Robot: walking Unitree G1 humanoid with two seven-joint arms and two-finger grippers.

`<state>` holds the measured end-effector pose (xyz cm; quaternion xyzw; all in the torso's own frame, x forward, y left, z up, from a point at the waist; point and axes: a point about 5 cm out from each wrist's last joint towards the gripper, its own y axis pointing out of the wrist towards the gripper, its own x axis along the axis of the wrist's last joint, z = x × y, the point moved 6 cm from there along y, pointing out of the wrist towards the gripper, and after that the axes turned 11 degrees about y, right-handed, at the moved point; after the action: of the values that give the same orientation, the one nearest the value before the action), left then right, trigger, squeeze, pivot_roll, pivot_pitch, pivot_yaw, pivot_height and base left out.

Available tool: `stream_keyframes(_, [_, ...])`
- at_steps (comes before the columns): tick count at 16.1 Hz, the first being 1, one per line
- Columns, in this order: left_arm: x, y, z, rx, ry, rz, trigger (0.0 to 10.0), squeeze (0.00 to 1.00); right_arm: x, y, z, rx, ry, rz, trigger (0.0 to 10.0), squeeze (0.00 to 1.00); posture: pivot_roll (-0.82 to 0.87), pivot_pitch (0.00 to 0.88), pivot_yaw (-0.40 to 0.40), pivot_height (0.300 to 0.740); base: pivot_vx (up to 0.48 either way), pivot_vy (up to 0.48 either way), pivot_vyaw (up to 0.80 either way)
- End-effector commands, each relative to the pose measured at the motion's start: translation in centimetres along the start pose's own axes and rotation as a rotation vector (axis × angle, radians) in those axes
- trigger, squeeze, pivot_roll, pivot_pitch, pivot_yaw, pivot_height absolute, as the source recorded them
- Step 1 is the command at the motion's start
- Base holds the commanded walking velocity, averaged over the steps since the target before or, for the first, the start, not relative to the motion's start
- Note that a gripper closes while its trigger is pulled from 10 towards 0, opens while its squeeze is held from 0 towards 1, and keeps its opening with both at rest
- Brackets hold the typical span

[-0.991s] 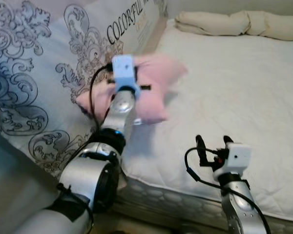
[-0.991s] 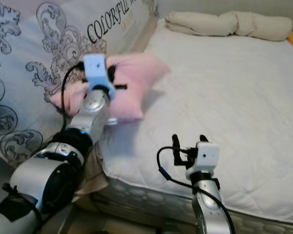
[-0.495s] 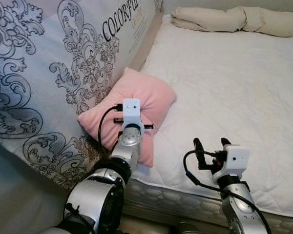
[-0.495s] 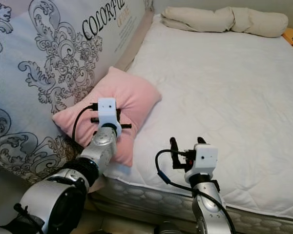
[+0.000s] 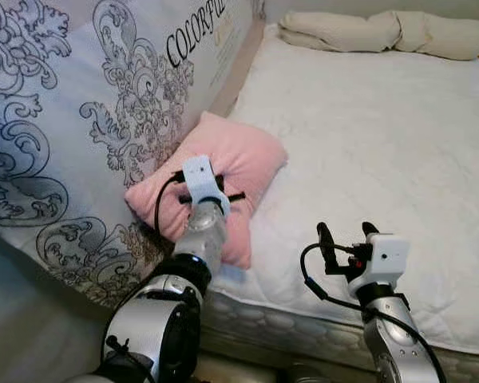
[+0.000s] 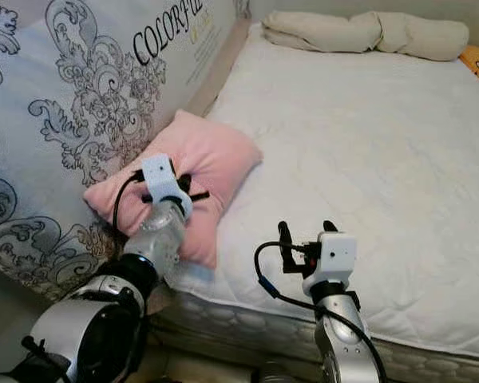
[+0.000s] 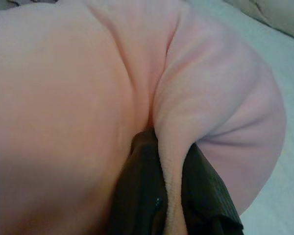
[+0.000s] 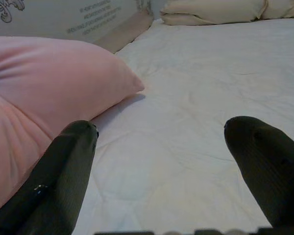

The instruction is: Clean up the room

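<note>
pink fleece, the pillow [image 5: 223, 171] sits left of centre in my head view, on the near left edge of the white mattress [image 5: 383, 128], against the patterned mattress [image 5: 88, 104] propped beside it. its long axis runs from lower left to upper right. my left gripper [image 7: 169, 196] is clamped on a fold of it; my right gripper [image 8: 161, 161] hovers with fingers apart, lower right. no containers; a rolled beige blanket [image 5: 383, 32] lies along the top.

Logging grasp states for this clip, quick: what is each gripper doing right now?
Left gripper: shut on a fold of the pink pillow.
Right gripper: open, holding nothing, above the white mattress.
</note>
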<state>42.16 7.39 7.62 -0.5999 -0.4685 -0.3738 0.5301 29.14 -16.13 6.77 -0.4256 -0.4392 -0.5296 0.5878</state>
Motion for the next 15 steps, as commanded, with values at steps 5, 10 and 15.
stream_keyframes(5, [-3.4,-2.8,-9.1,-0.272,-0.056,0.157,0.0,0.00,0.2,0.5,-0.2,0.011,-0.006,0.006,10.0,0.19,-0.17,0.016,0.020,0.736,0.000,0.000,0.00])
stream_keyframes(10, [-0.1,-2.1,-6.3,-0.256,0.218,-0.061,10.0,1.00,0.5,0.9,-0.4,0.013,-0.009,-0.001,10.0,0.18,-0.16,0.000,0.016,0.736,0.000,0.000,0.00])
stream_keyframes(15, [5.4,-3.3,-6.2,-0.246,0.345,-0.328,10.0,1.00,0.6,1.3,-0.4,0.015,-0.005,-0.005,10.0,0.19,-0.15,0.000,0.011,0.736,0.000,0.000,0.00])
